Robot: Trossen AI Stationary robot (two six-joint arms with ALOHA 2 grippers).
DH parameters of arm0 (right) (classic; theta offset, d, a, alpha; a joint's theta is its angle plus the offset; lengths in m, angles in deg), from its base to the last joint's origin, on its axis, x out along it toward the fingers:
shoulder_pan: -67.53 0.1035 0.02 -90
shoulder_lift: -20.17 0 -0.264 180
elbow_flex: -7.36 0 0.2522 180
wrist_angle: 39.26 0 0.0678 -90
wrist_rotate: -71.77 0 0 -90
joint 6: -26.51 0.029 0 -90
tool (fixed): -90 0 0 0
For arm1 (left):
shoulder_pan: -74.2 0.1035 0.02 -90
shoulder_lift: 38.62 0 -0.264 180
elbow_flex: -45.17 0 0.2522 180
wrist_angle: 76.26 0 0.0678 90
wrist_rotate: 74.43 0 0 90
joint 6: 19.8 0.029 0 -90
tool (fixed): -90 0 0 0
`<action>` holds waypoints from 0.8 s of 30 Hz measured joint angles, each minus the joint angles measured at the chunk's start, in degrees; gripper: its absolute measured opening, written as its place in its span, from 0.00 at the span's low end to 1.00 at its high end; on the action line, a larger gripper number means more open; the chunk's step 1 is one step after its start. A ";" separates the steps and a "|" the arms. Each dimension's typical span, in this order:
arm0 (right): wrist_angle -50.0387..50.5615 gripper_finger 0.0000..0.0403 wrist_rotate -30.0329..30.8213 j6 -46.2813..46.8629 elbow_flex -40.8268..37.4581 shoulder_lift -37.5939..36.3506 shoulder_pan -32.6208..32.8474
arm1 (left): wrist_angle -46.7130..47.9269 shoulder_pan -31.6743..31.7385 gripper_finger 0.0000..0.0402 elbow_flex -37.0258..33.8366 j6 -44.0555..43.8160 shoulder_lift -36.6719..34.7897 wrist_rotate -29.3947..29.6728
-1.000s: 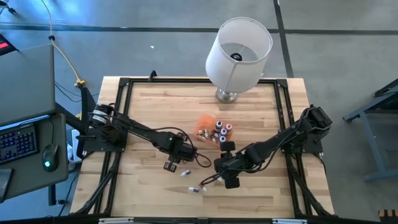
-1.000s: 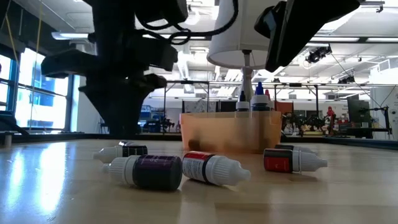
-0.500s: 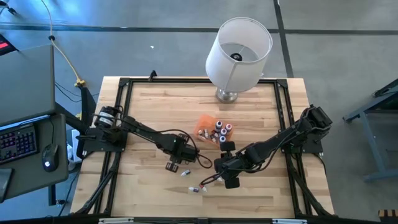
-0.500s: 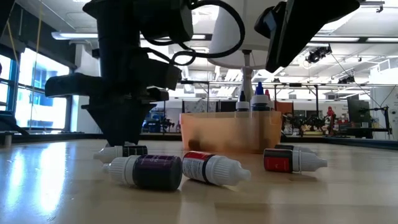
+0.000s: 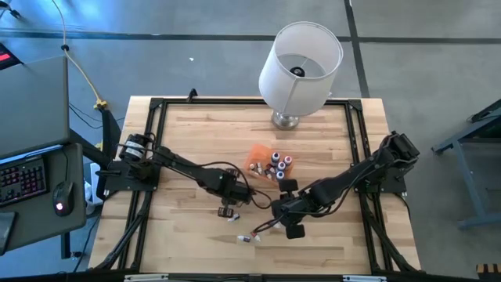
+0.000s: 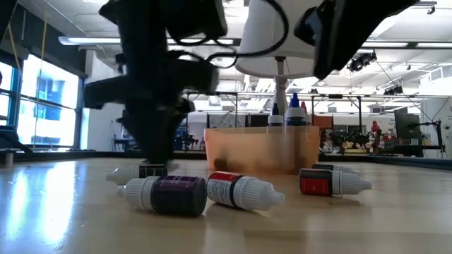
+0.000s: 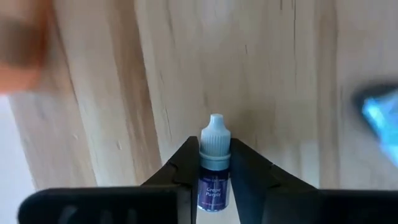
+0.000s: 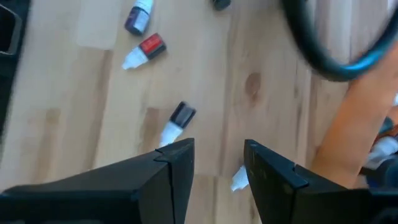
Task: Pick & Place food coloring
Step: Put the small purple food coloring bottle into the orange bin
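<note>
Several tiny food coloring bottles lie on their sides on the wooden table (image 5: 188,133). In the low view these are a purple one (image 6: 169,195) and two red ones (image 6: 239,190) (image 6: 329,181). More bottles stand in the orange box (image 5: 261,159). My left gripper (image 5: 228,208) is down at the table, shut on a purple-labelled bottle (image 7: 213,177). The purple bottle in the low view (image 6: 139,171) is another one. My right gripper (image 5: 286,224) is open and empty above the table, near the orange box, with loose bottles (image 8: 176,122) under it. My left gripper pinches the purple-labelled bottle by the two sides of its body (image 7: 213,186) between its two fingers. The fingers point down from above and lie along the bottle. The whitish cap (image 7: 215,132) sticks out past the fingertips. The bottle is held just off the table.
A white lamp (image 5: 300,66) stands at the table's far edge behind the orange box. A black frame (image 5: 156,110) runs around the tabletop. Cables hang near both grippers. Two loose bottles (image 5: 249,237) lie near the front, between the grippers.
My left gripper has gone a little toward the table's right edge with the purple-labelled bottle held in its fingers. My right arm has kept still.
</note>
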 joint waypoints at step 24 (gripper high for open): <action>-5.77 0.33 1.95 14.42 -14.61 -3.88 0.89 | -3.58 13.56 0.19 13.47 6.89 0.87 9.13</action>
